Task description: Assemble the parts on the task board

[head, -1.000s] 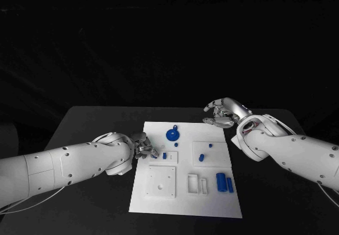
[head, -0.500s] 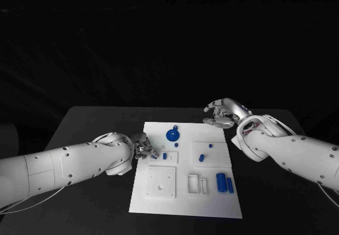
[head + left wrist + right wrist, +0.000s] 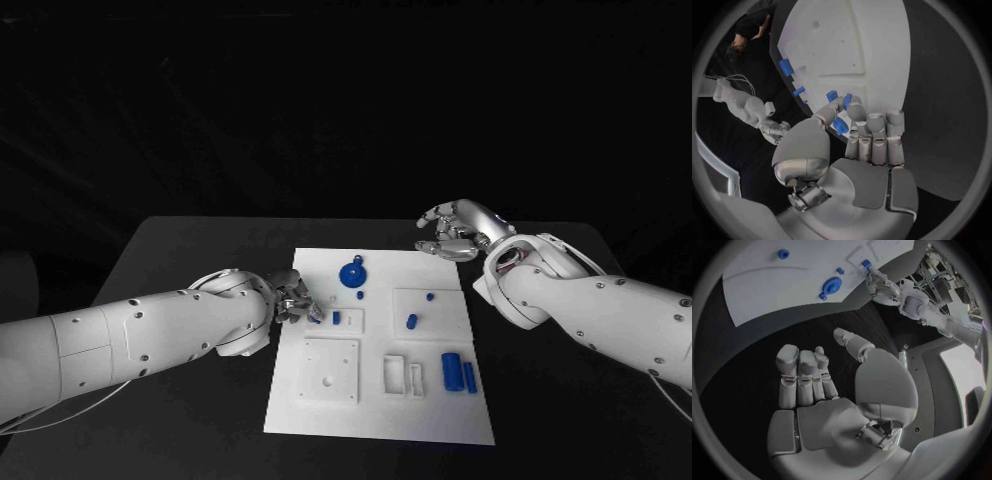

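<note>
The white task board (image 3: pixel 378 400) lies mid-table. At its left edge my left hand (image 3: pixel 296 303) pinches a small blue part (image 3: pixel 840 125) between thumb and fingers, just beside a blue piece (image 3: pixel 336 318) in a recess. A round blue disc (image 3: pixel 352 274) and a tiny blue peg (image 3: pixel 359 296) sit at the far end. Another blue piece (image 3: pixel 411 322) lies in the right recess, and two blue cylinders (image 3: pixel 451 372) lie near the right edge. My right hand (image 3: pixel 459 230) hovers beyond the board's far right corner, fingers loosely bent, palm (image 3: pixel 845 415) empty.
A raised white square block (image 3: pixel 330 370) and a narrow white slotted frame (image 3: pixel 402 376) occupy the board's near half. Black table (image 3: pixel 202 250) stretches around the board on all sides. The right wrist view shows the disc (image 3: pixel 831 286) and my left hand (image 3: pixel 879 285).
</note>
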